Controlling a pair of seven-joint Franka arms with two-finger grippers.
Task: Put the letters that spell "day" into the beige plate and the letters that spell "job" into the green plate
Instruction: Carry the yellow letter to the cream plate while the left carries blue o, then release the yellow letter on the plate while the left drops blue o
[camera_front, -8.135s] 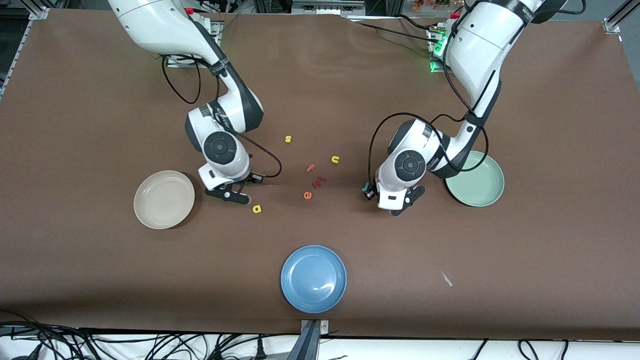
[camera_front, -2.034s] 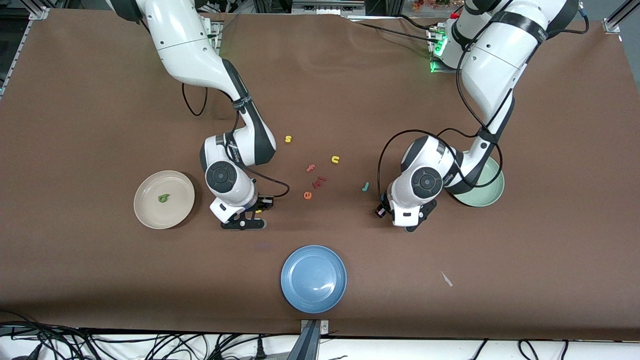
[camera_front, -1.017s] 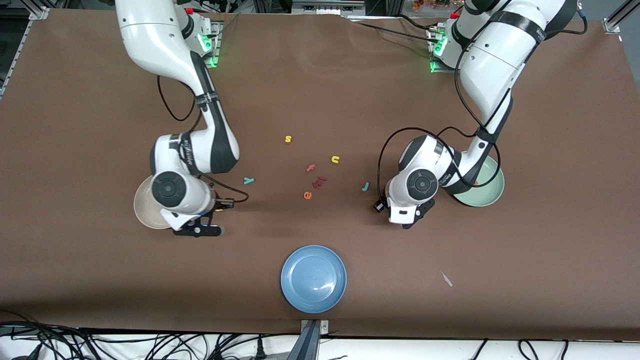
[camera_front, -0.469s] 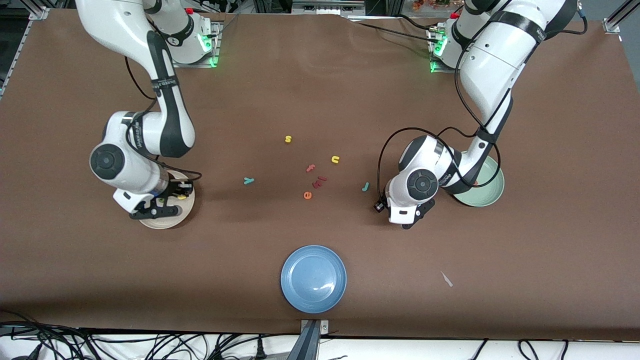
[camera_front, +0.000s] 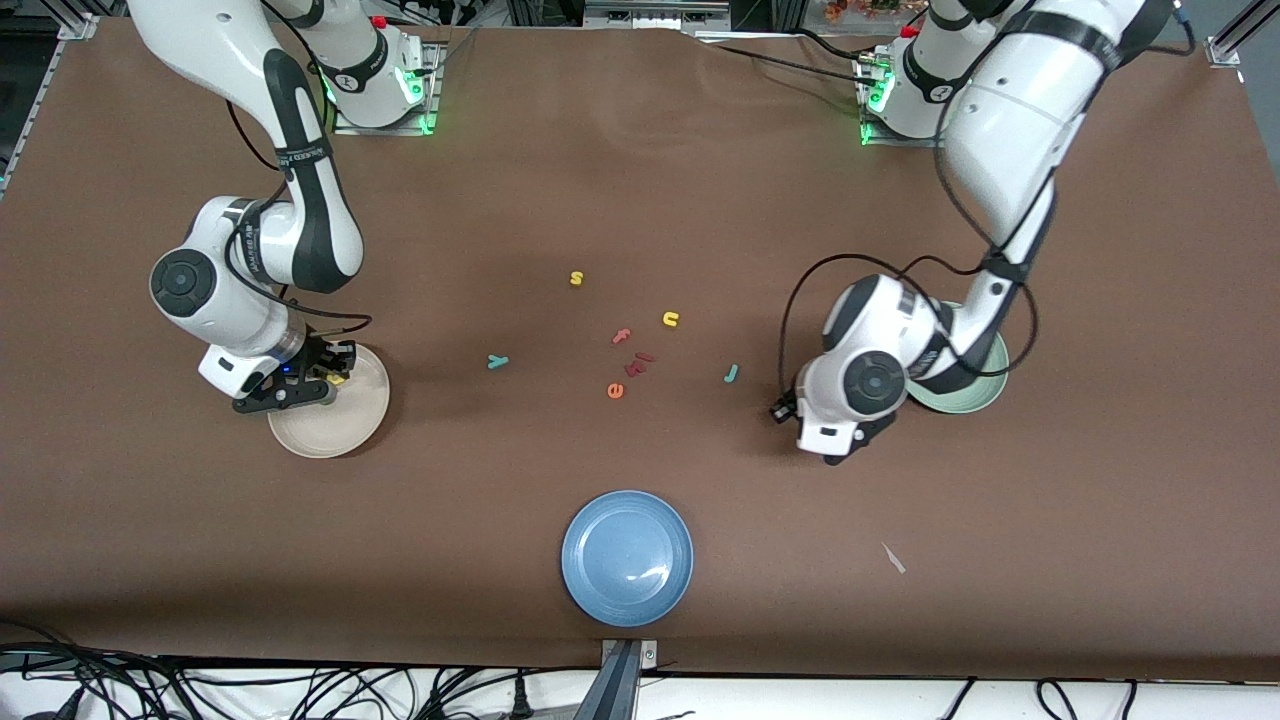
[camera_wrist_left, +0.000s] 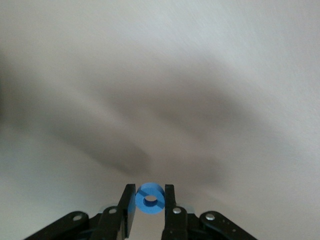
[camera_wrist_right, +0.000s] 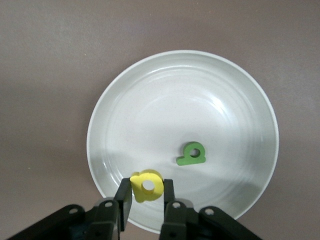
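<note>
My right gripper (camera_wrist_right: 146, 185) is shut on the yellow "a" (camera_wrist_right: 147, 187) and holds it over the beige plate (camera_wrist_right: 150, 110). The green "d" (camera_wrist_right: 192, 154) lies in that plate. In the front view the right gripper (camera_front: 328, 386) hangs over the beige plate's (camera_front: 340, 425) rim. My left gripper (camera_wrist_left: 149, 193) is shut on the blue "o" (camera_wrist_left: 150, 198), and a pale blurred surface fills its view. In the front view the left gripper (camera_front: 838, 454) hangs beside the green plate (camera_front: 968, 398). The teal "y" (camera_front: 497, 361) and teal "j" (camera_front: 731, 373) lie on the table.
Mid-table lie a yellow "s" (camera_front: 576, 278), a yellow "u" (camera_front: 670, 319), a pink "f" (camera_front: 621, 336), an orange "e" (camera_front: 615, 390) and dark red pieces (camera_front: 639, 363). A blue plate (camera_front: 627, 557) sits nearest the front camera. A white scrap (camera_front: 893, 558) lies toward the left arm's end.
My right arm has carried the yellow "a" from beside the beige plate to over it. My left arm has shifted slightly toward the green plate with the blue "o".
</note>
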